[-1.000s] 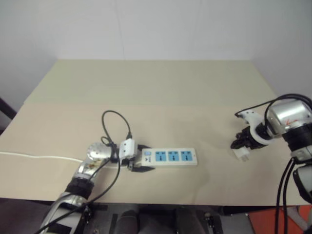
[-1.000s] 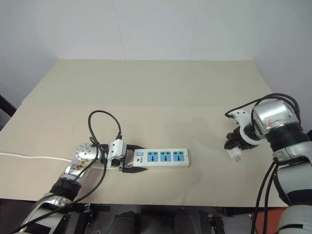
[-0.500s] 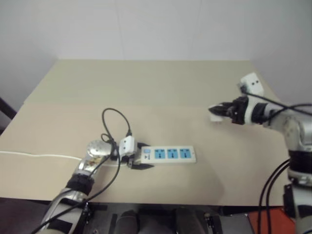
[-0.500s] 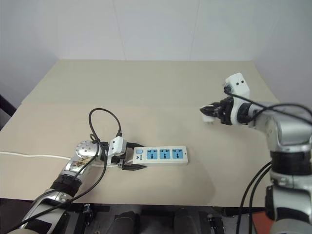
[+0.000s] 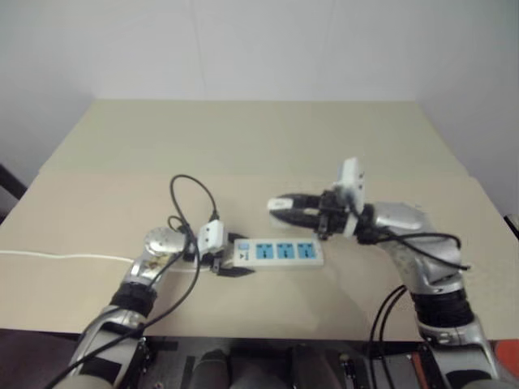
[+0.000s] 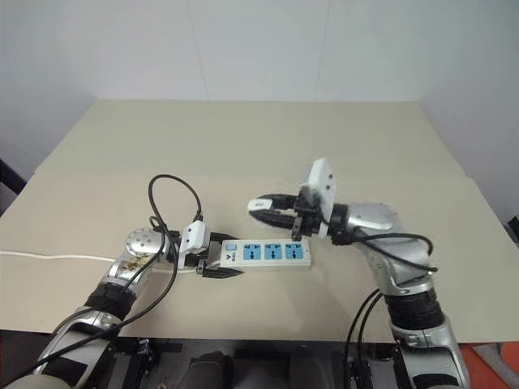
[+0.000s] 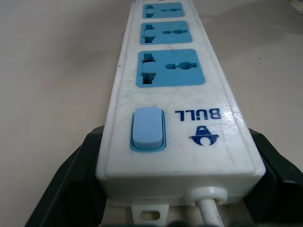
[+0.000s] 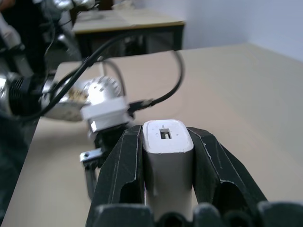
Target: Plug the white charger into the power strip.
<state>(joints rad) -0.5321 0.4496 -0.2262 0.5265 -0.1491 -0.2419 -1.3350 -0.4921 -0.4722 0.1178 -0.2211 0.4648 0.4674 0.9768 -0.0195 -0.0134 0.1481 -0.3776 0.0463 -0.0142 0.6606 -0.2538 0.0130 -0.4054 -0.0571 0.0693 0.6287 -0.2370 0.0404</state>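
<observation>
A white power strip (image 6: pixel 265 253) lies flat on a pale beige counter (image 6: pixel 243 146), its three blue socket faces in a row pointing up. The left gripper (image 6: pixel 217 263) is clenched on the strip's switch end, one black jaw on each long side, pinning it to the counter; a thin white cord (image 5: pixel 65 259) trails off toward the counter's left edge. The right gripper (image 6: pixel 272 208) hangs in the air just behind and above the strip, pointing level toward the left arm, its jaws clamped on the white charger (image 8: pixel 166 146). In the right wrist view the charger sits squarely between the two jaws, with a small slot showing on its outward face. Judging from this, the carry is nearly over and the plugging itself is not yet done. To do it well, the wrist likely needs to keep the charger's prongs facing straight down, line up over one blue socket, then press down evenly while the left gripper steadies the strip. Blue lettering beside the pale blue switch (image 7: pixel 147 128) reads "BULL", next to a small blue logo.
</observation>
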